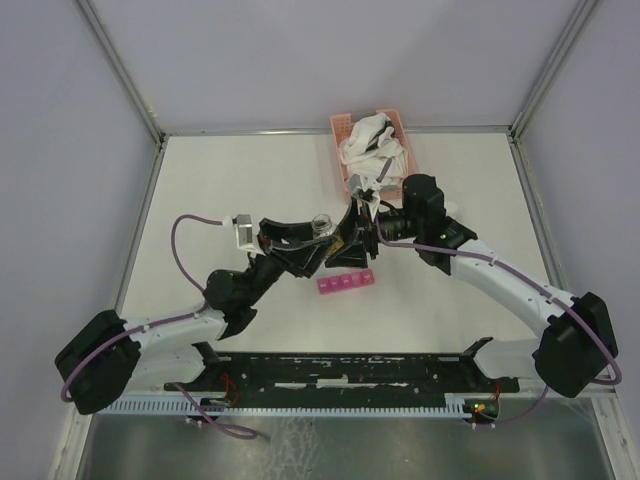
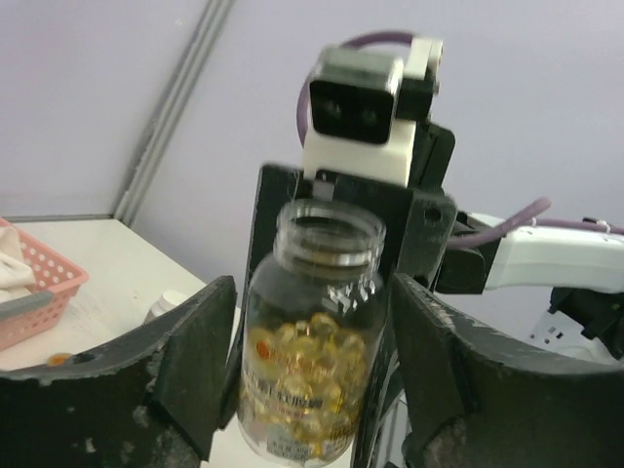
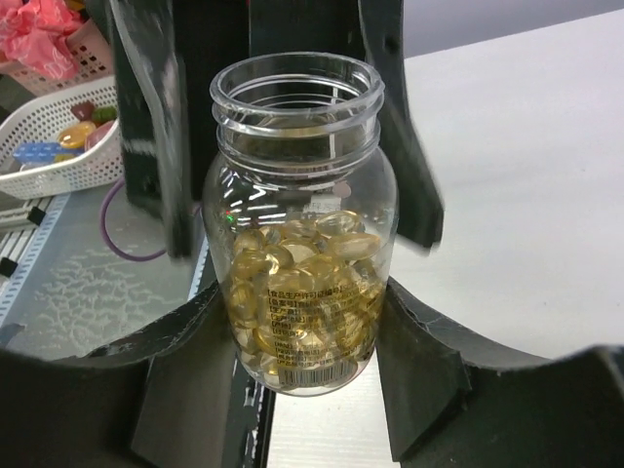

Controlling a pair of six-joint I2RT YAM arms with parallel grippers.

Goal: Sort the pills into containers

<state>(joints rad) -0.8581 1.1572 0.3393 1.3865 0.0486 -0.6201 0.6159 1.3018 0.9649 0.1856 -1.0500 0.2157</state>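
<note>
Pills point(image 3: 302, 283) (amber, glossy capsules) fill roughly the lower half of a clear round jar point(image 3: 297, 195), its threaded mouth open and a printed label point(image 3: 304, 343) wrapped low on its body. That jar stands upright between the two dark fingers point(image 3: 419, 370) of the right claw point(image 3: 300, 327), which press against the glass on both sides near its base, so the claw is clamped on the jar. The left claw point(image 2: 312, 331) comes at the same jar from the opposite side. Its fingers flank the body very closely, yet whether they touch the glass I cannot tell. Seen from above, both claws meet over the middle of the surface point(image 1: 250, 180) with the jar between them. Just nearer the arm bases lies the magenta strip of containers point(image 1: 346, 282) — flat on the surface and apart from either claw. Beyond, against the far edge, sits a pink lattice basket point(image 1: 337, 150) holding white cloth point(image 1: 372, 145).
</note>
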